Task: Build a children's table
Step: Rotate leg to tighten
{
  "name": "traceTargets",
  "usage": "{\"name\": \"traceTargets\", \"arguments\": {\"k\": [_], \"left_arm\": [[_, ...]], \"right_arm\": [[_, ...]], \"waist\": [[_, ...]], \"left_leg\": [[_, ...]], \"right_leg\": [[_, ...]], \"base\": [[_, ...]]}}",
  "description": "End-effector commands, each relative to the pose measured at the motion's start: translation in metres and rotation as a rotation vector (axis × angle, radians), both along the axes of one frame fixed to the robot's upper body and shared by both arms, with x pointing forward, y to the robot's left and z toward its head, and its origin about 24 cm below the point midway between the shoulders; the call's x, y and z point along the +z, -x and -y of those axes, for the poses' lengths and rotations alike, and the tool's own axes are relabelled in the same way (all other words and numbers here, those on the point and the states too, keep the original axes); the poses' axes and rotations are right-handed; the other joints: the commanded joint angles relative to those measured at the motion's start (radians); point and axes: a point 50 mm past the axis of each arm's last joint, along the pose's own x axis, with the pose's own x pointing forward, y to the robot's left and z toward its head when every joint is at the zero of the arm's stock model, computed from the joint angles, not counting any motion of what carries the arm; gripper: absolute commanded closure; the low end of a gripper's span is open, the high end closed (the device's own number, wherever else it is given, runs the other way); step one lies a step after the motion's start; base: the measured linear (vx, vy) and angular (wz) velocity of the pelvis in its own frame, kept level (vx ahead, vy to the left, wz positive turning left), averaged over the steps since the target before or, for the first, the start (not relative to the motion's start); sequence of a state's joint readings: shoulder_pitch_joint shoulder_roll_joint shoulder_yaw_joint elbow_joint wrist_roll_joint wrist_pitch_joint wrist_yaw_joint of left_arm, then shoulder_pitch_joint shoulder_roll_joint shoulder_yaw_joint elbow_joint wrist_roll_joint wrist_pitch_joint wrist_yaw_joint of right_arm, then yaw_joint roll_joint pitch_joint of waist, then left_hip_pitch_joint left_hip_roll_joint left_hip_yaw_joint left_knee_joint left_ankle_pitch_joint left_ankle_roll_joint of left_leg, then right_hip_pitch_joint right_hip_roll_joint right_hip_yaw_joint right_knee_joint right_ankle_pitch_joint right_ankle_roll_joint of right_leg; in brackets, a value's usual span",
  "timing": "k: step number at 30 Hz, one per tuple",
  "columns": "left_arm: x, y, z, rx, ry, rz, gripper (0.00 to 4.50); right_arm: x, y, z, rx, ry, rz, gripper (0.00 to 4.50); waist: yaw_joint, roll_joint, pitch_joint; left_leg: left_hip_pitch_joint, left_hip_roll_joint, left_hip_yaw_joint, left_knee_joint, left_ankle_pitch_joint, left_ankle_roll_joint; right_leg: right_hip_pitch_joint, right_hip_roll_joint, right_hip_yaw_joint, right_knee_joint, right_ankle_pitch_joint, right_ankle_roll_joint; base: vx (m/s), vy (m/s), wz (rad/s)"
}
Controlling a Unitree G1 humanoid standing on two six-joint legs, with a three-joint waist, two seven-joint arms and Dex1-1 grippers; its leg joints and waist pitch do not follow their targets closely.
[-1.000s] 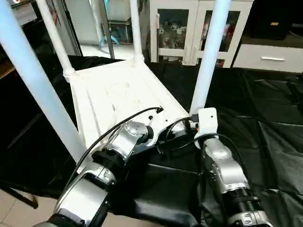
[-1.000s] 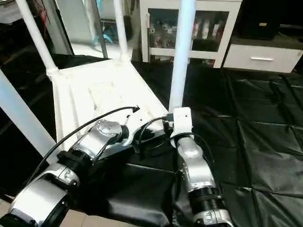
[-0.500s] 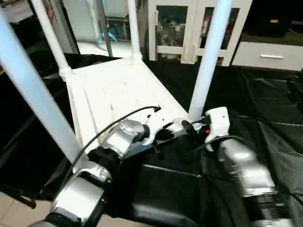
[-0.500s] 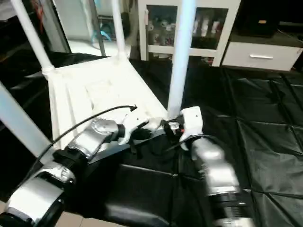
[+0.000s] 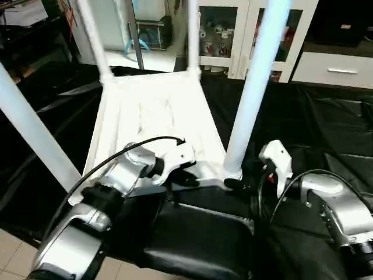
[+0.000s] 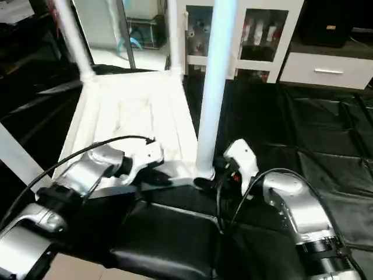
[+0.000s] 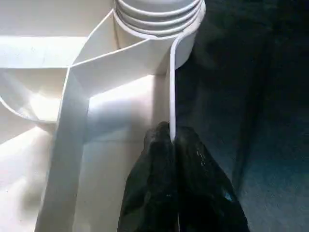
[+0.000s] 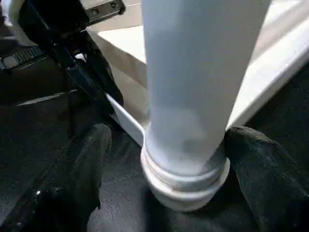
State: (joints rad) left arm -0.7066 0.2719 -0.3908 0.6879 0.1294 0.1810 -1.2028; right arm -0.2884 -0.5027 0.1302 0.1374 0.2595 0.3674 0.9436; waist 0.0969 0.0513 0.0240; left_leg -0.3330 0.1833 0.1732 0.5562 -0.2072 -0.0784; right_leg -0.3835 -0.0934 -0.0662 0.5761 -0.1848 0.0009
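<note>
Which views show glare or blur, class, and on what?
Left wrist view: bright glare washes out the tabletop ribs, and the near fingers are soft. Right wrist view: the close leg and fingers look blurred. Left eye view: the near legs are bluish and overexposed.
</note>
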Motion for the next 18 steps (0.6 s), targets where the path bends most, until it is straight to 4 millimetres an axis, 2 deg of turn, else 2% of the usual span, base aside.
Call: {"name": "traceTargets", "arguments": {"k": [1, 4, 5, 7, 10, 11, 14, 18], "left_arm": [[-0.0368, 0.0253, -0.0045, -0.062, -0.123, -0.176, 4.50], [-0.0360, 0.0277, -0.0058, -0.073, -0.121, -0.190, 4.50], [-0.0355, 0.0283, -0.0061, -0.076, -0.120, -0.195, 4.50], [-0.0347, 0.0291, -0.0068, -0.080, -0.120, -0.201, 4.50], [-0.0339, 0.0297, -0.0080, -0.083, -0.122, -0.203, 4.50], [-0.0339, 0.0299, -0.0083, -0.083, -0.124, -0.202, 4.50], [-0.0346, 0.0308, -0.0079, -0.081, -0.129, -0.202, 4.50], [-0.0323, 0.0301, -0.0078, -0.071, -0.123, -0.198, 4.50]], "right_arm": [[0.0023, -0.0018, -0.0035, 0.060, 0.027, 0.017, 0.47], [0.0002, 0.0014, -0.0056, 0.123, 0.039, -0.013, 0.47], [-0.0005, 0.0021, -0.0052, 0.135, 0.049, -0.020, 0.47], [-0.0017, 0.0027, -0.0046, 0.151, 0.060, -0.032, 0.47], [-0.0031, 0.0023, -0.0050, 0.160, 0.061, -0.041, 0.47], [-0.0034, 0.0018, -0.0052, 0.163, 0.063, -0.043, 0.47], [-0.0035, -0.0005, -0.0049, 0.159, 0.060, -0.044, 0.47], [-0.0004, -0.0035, -0.0059, 0.156, 0.044, -0.048, 0.84]], "waist": [[0.002, -0.019, -0.037], [0.006, -0.017, -0.040], [0.009, -0.013, -0.040], [0.012, -0.015, -0.042], [0.014, -0.013, -0.041], [0.015, -0.008, -0.041], [0.014, -0.019, -0.041], [0.014, -0.019, -0.043]], "left_leg": [[-0.011, 0.048, -0.010, -0.064, -0.178, 0.066], [-0.012, 0.047, -0.009, -0.059, -0.149, 0.076], [-0.011, 0.047, -0.008, -0.057, -0.136, 0.083], [-0.012, 0.046, -0.007, -0.054, -0.119, 0.091], [-0.012, 0.046, -0.007, -0.054, -0.121, 0.092], [-0.011, 0.046, -0.007, -0.054, -0.128, 0.088], [-0.010, 0.046, -0.007, -0.056, -0.139, 0.082], [-0.010, 0.046, -0.006, -0.052, -0.111, 0.088]], "right_leg": [[0.042, -0.061, 0.042, -0.062, -0.202, -0.231], [0.045, -0.060, 0.041, -0.055, -0.143, -0.245], [0.044, -0.060, 0.041, -0.053, -0.120, -0.251], [0.046, -0.059, 0.040, -0.049, -0.089, -0.260], [0.047, -0.059, 0.039, -0.050, -0.091, -0.262], [0.047, -0.059, 0.039, -0.050, -0.102, -0.260], [0.047, -0.059, 0.039, -0.053, -0.132, -0.254], [0.047, -0.058, 0.040, -0.048, -0.105, -0.260]], "base": [[0.000, 0.000, 0.00], [0.000, 0.000, 0.00], [0.000, 0.000, 0.00], [0.000, 0.000, 0.00], [0.000, 0.000, 0.00], [0.000, 0.000, 0.00], [0.000, 0.000, 0.00], [0.000, 0.000, 0.00]]}}
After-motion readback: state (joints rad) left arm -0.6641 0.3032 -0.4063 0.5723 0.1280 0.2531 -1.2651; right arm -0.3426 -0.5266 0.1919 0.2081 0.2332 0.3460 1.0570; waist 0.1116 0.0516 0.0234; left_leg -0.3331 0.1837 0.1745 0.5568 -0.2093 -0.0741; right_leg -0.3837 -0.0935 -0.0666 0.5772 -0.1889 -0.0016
